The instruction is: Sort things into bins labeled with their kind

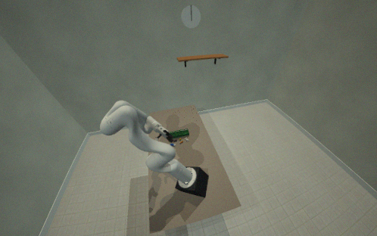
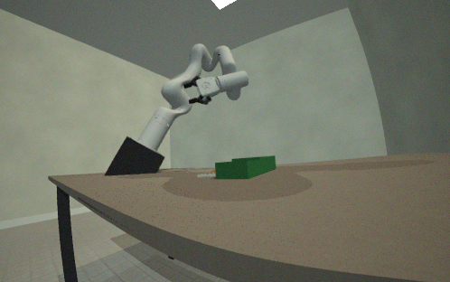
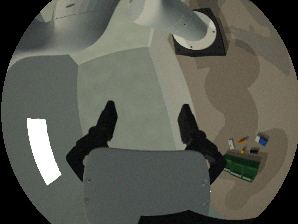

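Note:
The green bins [image 1: 179,135] [image 2: 232,170] [image 3: 242,167] stand close together in a row on the table. Pale label marks show along one side in the wrist view, too small to read. Beside the row lie a blue thing [image 1: 172,144] [image 3: 262,141], an orange thing [image 1: 181,142] [image 3: 243,141], a white thing [image 1: 187,139] [image 2: 206,175] [image 3: 231,143], a small yellow thing [image 1: 180,139] [image 3: 243,150] and a dark thing [image 1: 175,141] [image 3: 254,151]. Their kinds cannot be told. My gripper [image 2: 187,94] [image 3: 148,110] is open and empty, high above the table, pointing sideways toward the arm's own links.
The arm's black base [image 1: 200,182] [image 2: 135,156] [image 3: 216,47] stands on the brown table [image 1: 217,190] [image 2: 352,212], on the side of the small things away from the bins. A wooden shelf [image 1: 202,57] is on the wall. The arm's links fill the wrist view's upper left.

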`<action>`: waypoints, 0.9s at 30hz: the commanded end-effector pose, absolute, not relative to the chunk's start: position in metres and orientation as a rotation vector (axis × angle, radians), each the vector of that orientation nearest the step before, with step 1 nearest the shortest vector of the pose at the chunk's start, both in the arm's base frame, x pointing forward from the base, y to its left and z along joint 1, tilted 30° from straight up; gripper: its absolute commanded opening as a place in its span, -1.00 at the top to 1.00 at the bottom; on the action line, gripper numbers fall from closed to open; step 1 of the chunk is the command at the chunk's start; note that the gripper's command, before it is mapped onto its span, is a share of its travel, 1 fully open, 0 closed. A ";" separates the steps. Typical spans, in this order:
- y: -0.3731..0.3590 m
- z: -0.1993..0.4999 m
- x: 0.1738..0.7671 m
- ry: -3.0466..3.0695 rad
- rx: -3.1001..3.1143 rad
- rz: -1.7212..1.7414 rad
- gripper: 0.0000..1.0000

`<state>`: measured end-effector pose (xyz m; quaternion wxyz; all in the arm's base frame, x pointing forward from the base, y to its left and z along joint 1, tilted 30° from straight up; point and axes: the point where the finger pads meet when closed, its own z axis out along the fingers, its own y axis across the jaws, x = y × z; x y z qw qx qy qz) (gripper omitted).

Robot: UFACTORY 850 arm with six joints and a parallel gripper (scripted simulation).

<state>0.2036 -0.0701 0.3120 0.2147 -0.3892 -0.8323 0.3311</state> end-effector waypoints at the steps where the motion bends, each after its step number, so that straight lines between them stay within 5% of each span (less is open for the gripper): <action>1: -0.070 0.312 0.204 -2.309 -1.080 0.918 -1.00; 17: -0.070 0.312 0.204 -2.309 -1.080 0.918 -1.00; 18: -0.067 0.305 0.206 -2.309 -1.080 0.918 0.85; 27: -0.034 0.240 0.224 -2.309 -1.080 0.918 0.85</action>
